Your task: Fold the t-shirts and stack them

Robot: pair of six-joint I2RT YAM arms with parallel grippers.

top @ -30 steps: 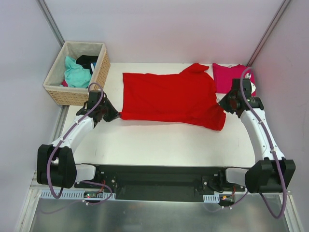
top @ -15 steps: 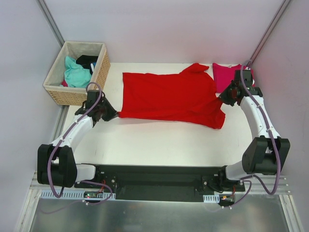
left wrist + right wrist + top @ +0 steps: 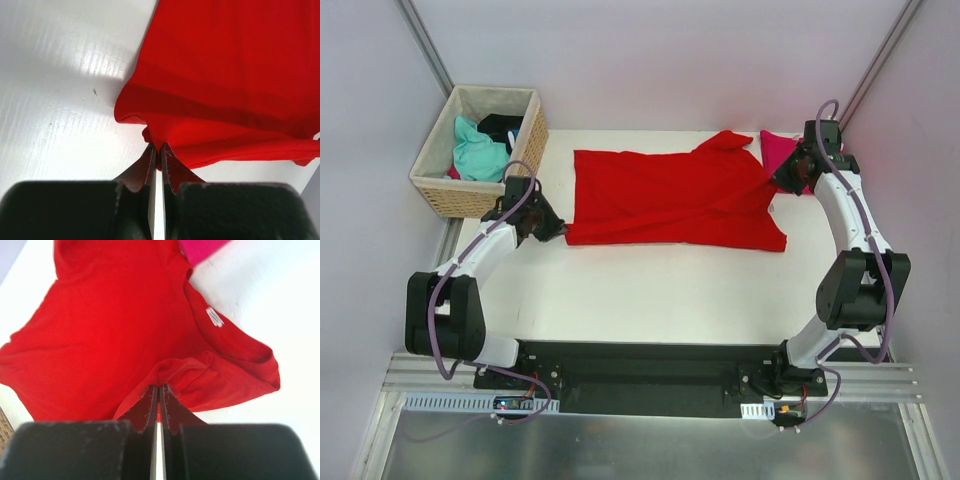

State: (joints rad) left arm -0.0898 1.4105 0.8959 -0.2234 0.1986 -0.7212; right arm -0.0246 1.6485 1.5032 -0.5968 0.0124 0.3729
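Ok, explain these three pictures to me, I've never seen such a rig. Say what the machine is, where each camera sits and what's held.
These are two robot arms fixed at the near edge of a white table, and each ends in a two-finger claw. The wide picture looks down from above and behind them. The other two come from cameras on the wrists, so the dark shape at the bottom of each is that arm's own claw. A red t-shirt lies spread on the table, with a pink t-shirt at the far right corner. A wicker basket of clothes stands at the far left. The left gripper is shut on a bunched corner of the red t-shirt. The right gripper is shut on its cloth near the collar and the white neck label.
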